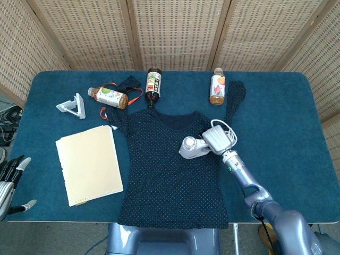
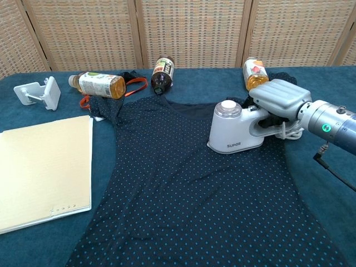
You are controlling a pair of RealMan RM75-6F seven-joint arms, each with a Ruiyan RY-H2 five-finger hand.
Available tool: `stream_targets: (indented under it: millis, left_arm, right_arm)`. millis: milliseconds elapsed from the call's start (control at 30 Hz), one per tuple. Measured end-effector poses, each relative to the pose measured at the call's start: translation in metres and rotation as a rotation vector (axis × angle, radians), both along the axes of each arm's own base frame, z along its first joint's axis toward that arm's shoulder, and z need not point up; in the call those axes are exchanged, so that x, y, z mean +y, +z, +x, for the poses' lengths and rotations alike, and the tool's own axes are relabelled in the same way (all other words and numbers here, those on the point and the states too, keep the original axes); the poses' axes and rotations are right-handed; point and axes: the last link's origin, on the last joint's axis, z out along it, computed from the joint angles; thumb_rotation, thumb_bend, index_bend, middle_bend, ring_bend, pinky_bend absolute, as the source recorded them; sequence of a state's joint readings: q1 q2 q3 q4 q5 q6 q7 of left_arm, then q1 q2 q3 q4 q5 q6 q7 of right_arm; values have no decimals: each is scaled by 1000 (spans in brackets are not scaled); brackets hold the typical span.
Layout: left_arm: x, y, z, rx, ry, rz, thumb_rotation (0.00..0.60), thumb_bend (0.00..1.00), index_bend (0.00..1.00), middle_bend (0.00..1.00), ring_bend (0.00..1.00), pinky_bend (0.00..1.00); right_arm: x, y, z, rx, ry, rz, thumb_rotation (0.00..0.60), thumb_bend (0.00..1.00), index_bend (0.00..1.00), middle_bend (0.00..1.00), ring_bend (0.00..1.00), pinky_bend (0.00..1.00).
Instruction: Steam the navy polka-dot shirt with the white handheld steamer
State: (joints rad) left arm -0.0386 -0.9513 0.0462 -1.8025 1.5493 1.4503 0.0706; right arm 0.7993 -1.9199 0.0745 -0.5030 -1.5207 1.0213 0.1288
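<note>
Right hand (image 2: 278,97), fingers wrapped over the handle of the white handheld steamer (image 2: 236,129), gripping it; steamer base set flat on the upper chest of the navy polka-dot shirt (image 2: 189,189), just left of the hand, round cap uppermost. Shirt spread flat on the blue felt-like table cover (image 1: 287,117), one sleeve stretched out behind the hand. Seen only from the head view: left hand (image 1: 9,178), far to the left of the right hand at the table's near edge, fingers apart and holding nothing; also the white coiled cord (image 1: 226,130) looped just behind the right hand, and the full smooth grey forearm. Seen only from the chest view: lettering on the steamer's glossy plastic body, and the green light on the right wrist. Beyond the hand, an orange drink bottle (image 2: 255,75) lying on its side; further left, a dark bottle (image 2: 162,74) and a bottle of amber liquid (image 2: 100,84), both lying down, the latter beside a red cord (image 2: 133,84). Far left, a white plastic clamp-like stand (image 2: 39,93) and a cream paper folder (image 2: 41,169) lying flat. Woven rattan screens (image 1: 170,32) behind the table.
</note>
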Motion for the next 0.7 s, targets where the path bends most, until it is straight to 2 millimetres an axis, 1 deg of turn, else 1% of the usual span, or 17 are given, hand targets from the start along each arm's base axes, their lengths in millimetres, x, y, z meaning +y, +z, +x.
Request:
stream_targets:
  millis: [133,267,467,600,700]
  left_arm:
    - [0,1,-1,0,2,1,600,0,0,0,0,0]
    - [0,0,-1,1,0,-1,600,0,0,0,0,0]
    - [-1,2,-1,-2,0,5,600,0,0,0,0,0]
    - [-1,3,-1,-3,3,8,600,0,0,0,0,0]
    - [-1,3,-2,-3,3,8,600,0,0,0,0,0]
  right_arm:
    - [3,-4,2,-19,3,16,600,1000,758,666,780,1000]
    - [12,-12,11,-46,40,52,600,1000,758,665,780,1000]
    - [36,-30,33,-82,130,140,600,1000,758,665,780,1000]
    - [58,-42,48,-100,199,212,600,1000,758,666,780,1000]
    - [74,-47,56,-110,247,258,600,1000,758,665,780,1000]
